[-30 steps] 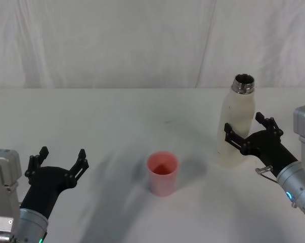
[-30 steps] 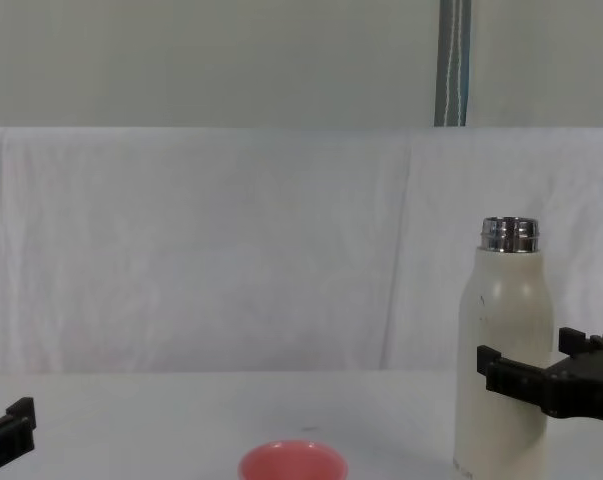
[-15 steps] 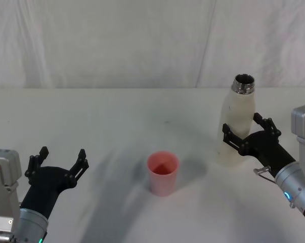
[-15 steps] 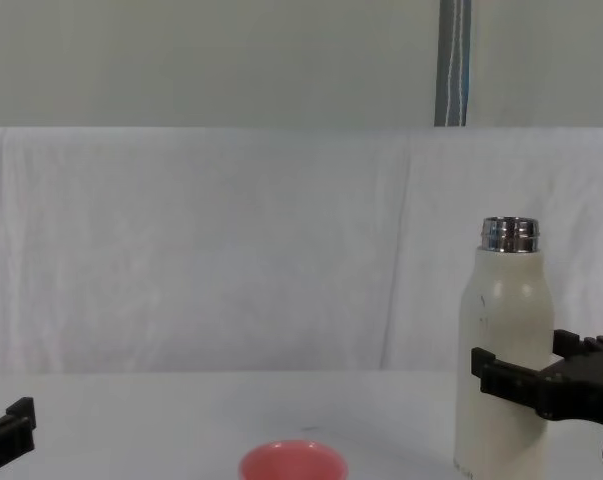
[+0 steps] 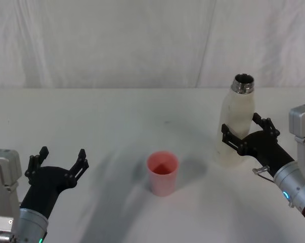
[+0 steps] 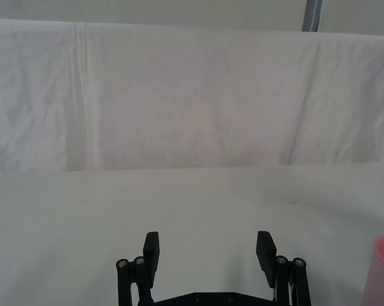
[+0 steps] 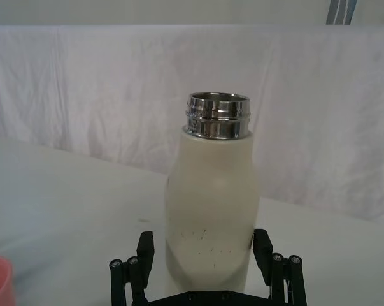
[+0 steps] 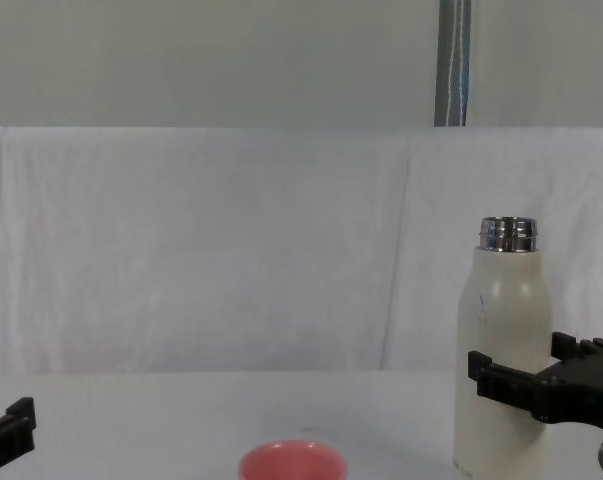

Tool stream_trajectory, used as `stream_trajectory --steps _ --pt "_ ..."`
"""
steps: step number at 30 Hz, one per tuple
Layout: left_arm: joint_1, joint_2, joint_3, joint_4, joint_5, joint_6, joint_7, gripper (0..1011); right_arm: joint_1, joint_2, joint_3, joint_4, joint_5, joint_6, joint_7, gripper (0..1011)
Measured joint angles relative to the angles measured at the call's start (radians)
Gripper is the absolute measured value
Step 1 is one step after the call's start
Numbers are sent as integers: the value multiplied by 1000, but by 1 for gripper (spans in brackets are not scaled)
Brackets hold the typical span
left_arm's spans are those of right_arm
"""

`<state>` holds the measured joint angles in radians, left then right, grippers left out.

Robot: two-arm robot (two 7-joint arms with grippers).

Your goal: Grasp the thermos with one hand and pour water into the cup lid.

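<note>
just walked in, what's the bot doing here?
The right tool is open around the lower body of the cream thermos, a finger on each side, not yet closed on it. The thermos stands upright on the table, cap off, steel neck exposed. The pink cup lid sits upright mid-table, to the thermos's left. The left tool is parked open at the near left.

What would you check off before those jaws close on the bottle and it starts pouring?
1. Thermos upright on the table: ok.
2. Thermos mouth uncapped, steel neck bare: ok.
3. Right gripper jaws open, one on each side of the thermos body: ok.
4. Jaws pressing the thermos: not ok, a gap shows on the left side in the right wrist view.
5. Cup lid upright, mouth up, standing apart from the thermos: ok.
6. Left gripper open, low at the near left, away from the cup lid: ok.
</note>
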<state>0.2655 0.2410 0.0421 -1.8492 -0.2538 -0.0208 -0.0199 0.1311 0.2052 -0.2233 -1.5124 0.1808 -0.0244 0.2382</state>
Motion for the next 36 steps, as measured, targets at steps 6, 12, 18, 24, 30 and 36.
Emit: stream_trajectory --steps 6,12,18,24,30,36 --pt "0 0 0 0 0 0 0 1001 9 -4 -3 15 -3 -2 -2 1003" --pt "0 0 0 0 0 0 0 1001 17 -8 -5 31 -7 -4 -3 1003" --pt "0 0 0 0 0 0 0 1001 25 -12 -4 50 -12 -6 -8 1003" --pt "0 0 0 0 0 0 0 1001 36 -17 -2 69 -16 -7 -10 1003" --pt "0 0 0 0 0 0 0 1001 46 -21 0 79 -15 -7 -9 1003" --pt "0 0 0 0 0 0 0 1001 56 -24 0 89 -11 -7 -4 1003"
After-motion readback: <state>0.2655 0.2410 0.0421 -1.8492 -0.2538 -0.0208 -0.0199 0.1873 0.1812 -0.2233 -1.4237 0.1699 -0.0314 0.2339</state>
